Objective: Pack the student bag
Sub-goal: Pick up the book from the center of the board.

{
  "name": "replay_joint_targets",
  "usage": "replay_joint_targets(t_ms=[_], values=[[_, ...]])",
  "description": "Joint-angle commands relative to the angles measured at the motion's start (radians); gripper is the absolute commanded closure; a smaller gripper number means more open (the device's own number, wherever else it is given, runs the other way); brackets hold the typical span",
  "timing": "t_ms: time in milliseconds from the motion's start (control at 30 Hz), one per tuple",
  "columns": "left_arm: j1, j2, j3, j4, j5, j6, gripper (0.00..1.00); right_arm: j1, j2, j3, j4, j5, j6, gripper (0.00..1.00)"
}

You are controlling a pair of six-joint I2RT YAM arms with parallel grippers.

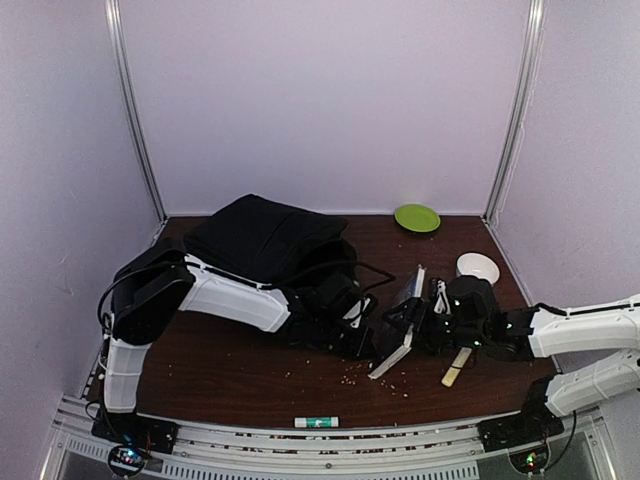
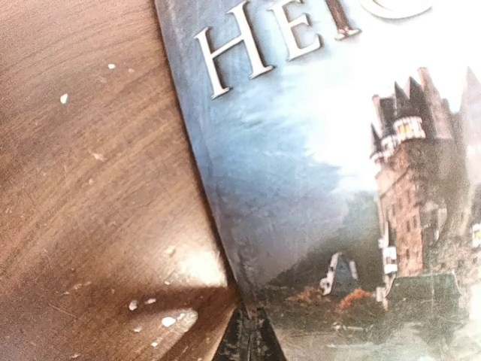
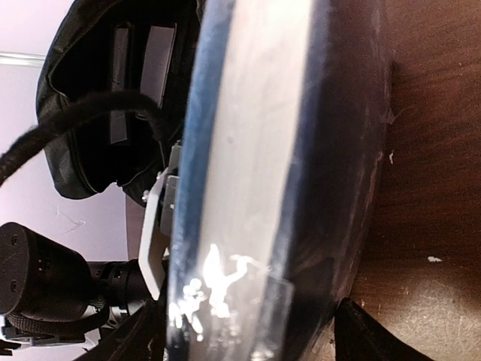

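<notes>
The student bag (image 1: 262,237), a black fabric backpack, lies at the back left; in the right wrist view its dark opening (image 3: 83,128) shows behind the book. A book (image 1: 398,328) with a castle on its cover (image 2: 301,173) stands tilted on edge at the table's middle. My left gripper (image 1: 368,338) is shut, its tips (image 2: 253,338) right at the book's lower edge; whether they pinch the cover I cannot tell. My right gripper (image 1: 420,322) is open and straddles the book's page edge, one finger on each side of it.
A green plate (image 1: 417,217) and a white bowl (image 1: 478,267) sit at the back right. A wooden stick (image 1: 456,367) lies under the right arm. A glue stick (image 1: 316,422) rests on the front rail. Crumbs dot the brown table (image 1: 250,375).
</notes>
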Motion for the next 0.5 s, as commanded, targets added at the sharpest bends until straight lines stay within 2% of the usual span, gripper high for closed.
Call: replay_joint_targets(t_ms=[0, 167, 267, 433, 467], values=[[-0.018, -0.034, 0.024, 0.032, 0.029, 0.005, 1.00, 0.002, -0.022, -0.026, 0.007, -0.004, 0.012, 0.33], [-0.018, -0.047, 0.014, 0.028, 0.016, 0.006, 1.00, 0.008, -0.084, -0.036, -0.050, 0.025, -0.008, 0.65], [-0.021, -0.071, 0.008, 0.025, -0.003, 0.010, 1.00, 0.012, -0.123, -0.032, -0.105, 0.044, -0.034, 0.79], [-0.029, -0.144, 0.014, -0.018, -0.036, 0.026, 1.00, 0.016, -0.211, 0.006, -0.235, 0.101, -0.109, 1.00], [-0.031, -0.166, 0.018, -0.031, -0.044, 0.032, 0.97, 0.016, -0.231, 0.017, -0.273, 0.110, -0.126, 1.00]])
